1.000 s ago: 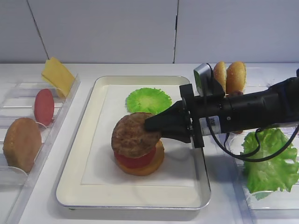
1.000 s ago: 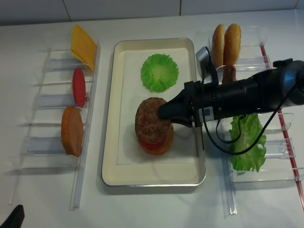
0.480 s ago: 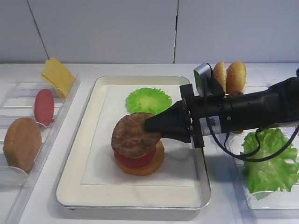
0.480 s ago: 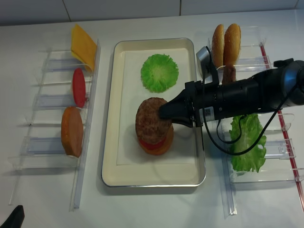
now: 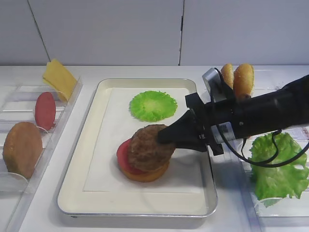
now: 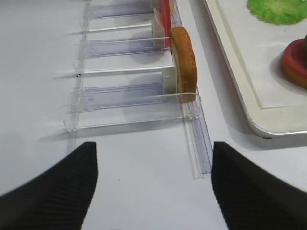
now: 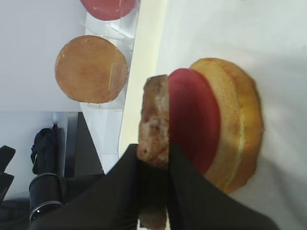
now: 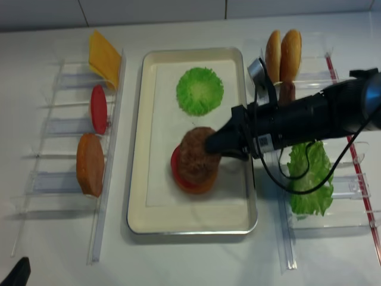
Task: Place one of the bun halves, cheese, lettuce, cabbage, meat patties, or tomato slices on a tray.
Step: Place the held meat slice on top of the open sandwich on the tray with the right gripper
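Observation:
My right gripper (image 5: 165, 137) is shut on the edge of a dark-brown meat patty (image 5: 150, 148). The patty lies tilted against a red tomato slice (image 5: 124, 157) on a bun half (image 5: 147, 173) on the silver tray (image 5: 77, 169). The wrist view shows the patty (image 7: 154, 120) edge-on between the black fingers (image 7: 125, 191), beside the tomato slice (image 7: 194, 120) and bun half (image 7: 237, 124). From above, the gripper (image 8: 214, 145) reaches in from the right. A round green cabbage piece (image 5: 153, 105) lies at the tray's back. My left gripper (image 6: 153, 165) hangs open over bare table.
The left rack holds cheese (image 8: 104, 59), a tomato slice (image 8: 99, 109) and a bun half (image 8: 90, 164). The right rack holds two bun halves (image 8: 283, 53), another patty (image 8: 287, 92) and lettuce (image 8: 309, 179), under my right arm.
The right gripper has lowered the patty and shifted it slightly right. The tomato slice now sticks out to the left from under it. The left gripper has not moved.

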Robot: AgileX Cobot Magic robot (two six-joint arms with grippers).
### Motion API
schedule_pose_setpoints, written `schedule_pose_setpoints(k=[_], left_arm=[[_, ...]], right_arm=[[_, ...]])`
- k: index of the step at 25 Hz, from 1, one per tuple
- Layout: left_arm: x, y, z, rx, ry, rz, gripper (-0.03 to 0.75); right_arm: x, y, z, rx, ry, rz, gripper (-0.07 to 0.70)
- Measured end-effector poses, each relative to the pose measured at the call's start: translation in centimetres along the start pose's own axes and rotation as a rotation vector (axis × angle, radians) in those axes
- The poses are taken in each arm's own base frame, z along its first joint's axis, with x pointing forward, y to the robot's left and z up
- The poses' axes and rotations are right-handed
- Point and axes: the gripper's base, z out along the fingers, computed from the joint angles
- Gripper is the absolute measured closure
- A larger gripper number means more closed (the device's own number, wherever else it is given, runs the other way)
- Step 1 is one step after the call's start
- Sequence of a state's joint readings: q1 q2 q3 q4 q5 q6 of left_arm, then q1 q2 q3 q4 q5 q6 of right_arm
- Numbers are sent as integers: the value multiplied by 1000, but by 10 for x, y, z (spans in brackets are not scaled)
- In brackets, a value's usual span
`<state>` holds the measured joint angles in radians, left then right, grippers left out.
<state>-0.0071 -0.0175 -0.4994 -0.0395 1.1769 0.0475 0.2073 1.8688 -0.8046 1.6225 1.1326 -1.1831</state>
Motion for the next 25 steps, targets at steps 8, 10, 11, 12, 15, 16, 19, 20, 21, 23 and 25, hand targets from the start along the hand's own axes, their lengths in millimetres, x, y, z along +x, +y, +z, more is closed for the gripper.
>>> schedule_pose_setpoints(k=[8,10,11,12,15,16,19,20,21,23,25], left_arm=[[0,0,0,0,0,0,242],[0,0,0,0,0,0,242],[0,0,0,0,0,0,242],[0,0,0,0,0,0,242],[0,0,0,0,0,0,242],[0,0,0,0,0,0,242],[0,0,0,0,0,0,242],[0,0,0,0,0,0,242],[0,0,0,0,0,0,242],[0,0,0,0,0,0,242],[0,0,0,0,0,0,242]], right_arm=[[-4,2,0,-26,-55,43,472],[-5,2,0,-32,-65,48,472],[-4,3,1,-33,-61,47,472],[-3,3,3,-30,-53,43,472],[0,3,8,9,-36,22,472],[0,3,9,16,-36,19,472],[1,3,10,25,-33,14,472],[1,3,10,25,-33,14,472],[1,3,10,27,-34,14,472],[1,3,9,26,-35,14,472],[0,4,10,18,-38,17,472]])
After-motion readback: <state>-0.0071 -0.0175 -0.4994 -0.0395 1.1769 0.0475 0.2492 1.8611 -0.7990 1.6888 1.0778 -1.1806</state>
